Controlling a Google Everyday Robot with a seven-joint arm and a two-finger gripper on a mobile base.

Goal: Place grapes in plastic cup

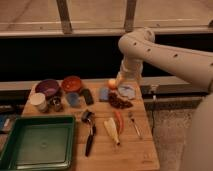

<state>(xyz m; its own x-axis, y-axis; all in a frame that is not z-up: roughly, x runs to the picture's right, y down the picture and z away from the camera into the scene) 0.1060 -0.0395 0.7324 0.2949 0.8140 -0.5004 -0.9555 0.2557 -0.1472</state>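
The grapes (119, 101), a dark red-purple lumpy bunch, lie on the wooden table (145, 150) right of centre. My gripper (125, 91) hangs at the end of the white arm well above and to the right of the grapes. The blue plastic cup (73, 99) stands well to the left, in front of the orange bowl (72, 83). The cup looks empty.
A purple bowl (48, 88), white cup (37, 101) and metal cup (56, 104) stand at the left. An orange fruit (112, 84) and blue sponge (104, 93) sit beside the grapes. A chili (119, 120), fork (134, 125) and black utensil (90, 134) lie in front. A green tray (37, 142) is at the front left.
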